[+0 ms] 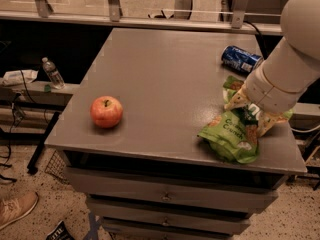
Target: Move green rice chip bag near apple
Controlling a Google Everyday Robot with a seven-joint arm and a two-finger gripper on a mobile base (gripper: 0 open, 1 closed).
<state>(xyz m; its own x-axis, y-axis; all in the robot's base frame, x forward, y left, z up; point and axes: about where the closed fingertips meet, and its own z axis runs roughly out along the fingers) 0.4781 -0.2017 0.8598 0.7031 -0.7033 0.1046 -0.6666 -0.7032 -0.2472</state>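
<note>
The green rice chip bag (231,138) lies crumpled on the grey table (165,69) near its front right corner. My gripper (249,115) comes down from the right onto the bag's upper part. Its pale fingers (233,102) stand on either side of the bag and pinch it, and the bag rests on the table. The red-orange apple (106,111) sits upright near the front left edge, far left of the bag and the gripper. The arm hides the bag's far right part.
A blue soda can (241,59) lies on its side at the table's right edge, just behind the gripper. Drawers sit under the tabletop. A water bottle (52,73) stands on a low shelf to the left. A shoe (16,209) is on the floor.
</note>
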